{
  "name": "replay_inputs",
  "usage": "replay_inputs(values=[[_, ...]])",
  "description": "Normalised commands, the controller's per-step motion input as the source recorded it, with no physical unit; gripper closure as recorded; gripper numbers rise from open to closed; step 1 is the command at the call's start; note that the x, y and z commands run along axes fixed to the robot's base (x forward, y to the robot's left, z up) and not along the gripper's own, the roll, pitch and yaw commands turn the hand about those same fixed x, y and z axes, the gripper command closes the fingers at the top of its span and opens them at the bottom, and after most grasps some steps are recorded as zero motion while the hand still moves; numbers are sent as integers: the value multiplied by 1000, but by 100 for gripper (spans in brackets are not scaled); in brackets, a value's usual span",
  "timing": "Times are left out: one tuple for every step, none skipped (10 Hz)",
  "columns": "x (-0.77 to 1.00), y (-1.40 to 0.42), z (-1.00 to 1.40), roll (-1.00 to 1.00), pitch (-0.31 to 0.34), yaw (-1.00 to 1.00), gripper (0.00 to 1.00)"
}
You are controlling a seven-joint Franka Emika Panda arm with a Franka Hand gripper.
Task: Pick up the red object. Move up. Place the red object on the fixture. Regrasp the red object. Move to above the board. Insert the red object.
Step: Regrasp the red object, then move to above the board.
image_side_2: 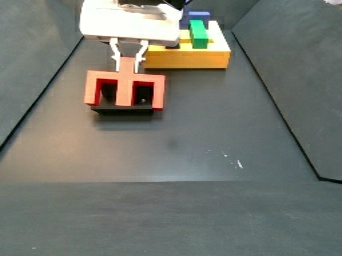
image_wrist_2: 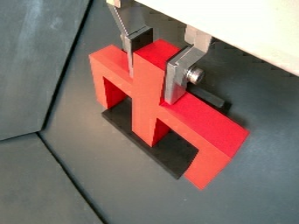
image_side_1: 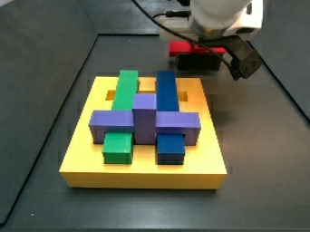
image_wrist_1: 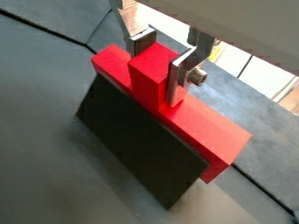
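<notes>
The red object (image_wrist_1: 201, 131) rests on the dark fixture (image_wrist_1: 126, 150), its flat bar lying across the top and its middle prong pointing up. My gripper (image_wrist_1: 156, 75) comes down from above with its silver fingers (image_wrist_1: 177, 80) pressed against both sides of that middle prong. The other wrist view gives the same grasp: gripper (image_wrist_2: 152, 84), red object (image_wrist_2: 212, 133), fixture (image_wrist_2: 173, 159). In both side views the gripper (image_side_1: 201, 40) (image_side_2: 128, 60) stands over the red object (image_side_1: 180, 48) (image_side_2: 94, 88) on the fixture (image_side_1: 200, 63) (image_side_2: 128, 110), near the yellow board (image_side_1: 145, 170) (image_side_2: 203, 60).
The board carries green (image_side_1: 118, 145), blue (image_side_1: 168, 91) and purple (image_side_1: 145, 120) blocks. A dark arm part (image_side_1: 240, 60) hangs beside the fixture. Raised walls edge the dark floor (image_side_2: 174, 170).
</notes>
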Motion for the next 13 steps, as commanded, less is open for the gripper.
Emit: replay_inputs(values=[[0,0,0,0,0,0,100],[0,0,0,0,0,0,100],[0,0,0,0,0,0,100],[0,0,1400,0,0,0,100],[-13,6,1400,-20,-7,59,100],[-57,13,1400,-111,-25,38,100],[-60,18,1400,-80,-47,28,100],[-47,6,1400,-48,-19,7,100],[-47,-3,1400,-12,1,-15,100],[-46,-2,1400,-24,11,-14,100],[-27,0,914,-25,22,-16,100],[10,-2,382,-11,48,-14,100],[31,-9,176,17,59,-4,100]])
